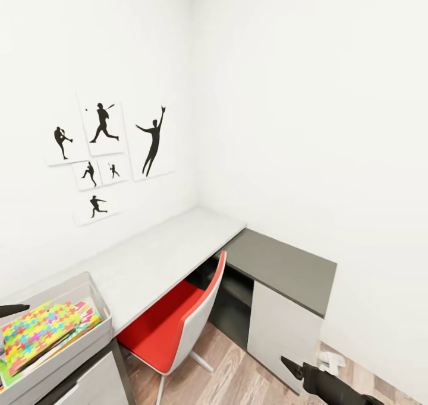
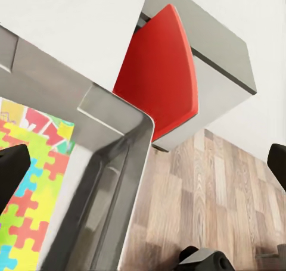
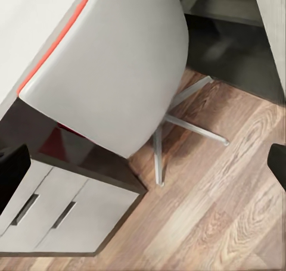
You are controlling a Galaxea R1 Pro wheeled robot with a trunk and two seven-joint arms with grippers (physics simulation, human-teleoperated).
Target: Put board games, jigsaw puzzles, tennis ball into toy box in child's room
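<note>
The grey toy box [image 1: 66, 356] stands on the white table [image 1: 156, 255] at the lower left of the head view. A bright jigsaw puzzle box [image 1: 40, 330] lies inside it, with another colourful box under it. In the left wrist view my left gripper [image 2: 143, 167] hangs open over the box's corner [image 2: 114, 121], with the puzzle [image 2: 28, 184] beside one finger. A dark fingertip [image 1: 12, 310] of it shows at the box's far side. My right gripper [image 3: 143, 167] is open and empty, low over the wooden floor [image 3: 226, 211] beside the chair. The tennis ball and board games are out of view.
A red and white chair [image 1: 178, 325] is tucked under the table's edge. A dark grey cabinet top [image 1: 279, 267] with a white door joins the table in the corner. Grey drawers [image 3: 53, 217] sit under the table. Baseball silhouettes [image 1: 104, 149] hang on the wall.
</note>
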